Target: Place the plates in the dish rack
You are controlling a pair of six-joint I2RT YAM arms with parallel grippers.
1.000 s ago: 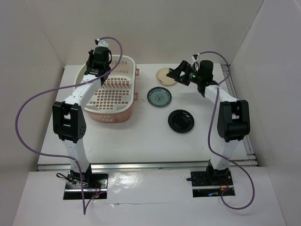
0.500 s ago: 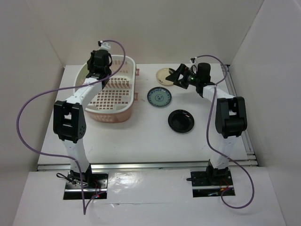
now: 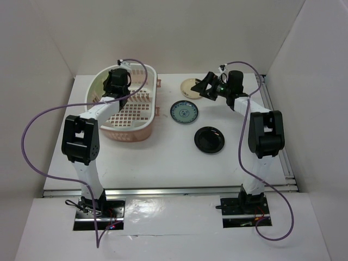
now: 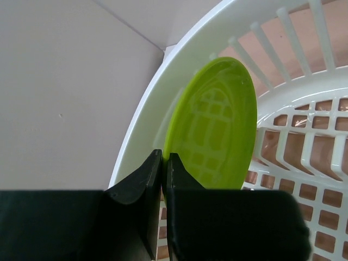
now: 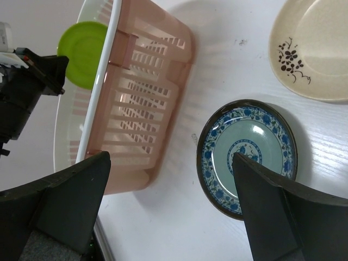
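Left gripper (image 4: 164,159) is inside the rack (image 3: 133,117), at its far-left end. Its fingers are pinched almost together on the rim of the green plate (image 4: 215,125). The plate stands on edge, tilted, close against the rack's curved end wall, with the lattice floor below it.

Right gripper (image 5: 169,163) has its fingers spread wide, nothing between them. It hangs above the bench (image 3: 163,163) toward the far edge, just beside the right rim of the cream plate (image 3: 190,87). The wrist view looks down past both fingers onto the blue plate (image 5: 247,155).

Three plates lie flat on the bench, right of the rack, none touching another:
- cream plate, dark sprig mark on it, nearest the far edge
- blue plate, next toward the near edge, close to the rack's right handle but apart from it
- black plate (image 3: 209,139), nearer again and further right

The rack sits on the far-left part of the bench.
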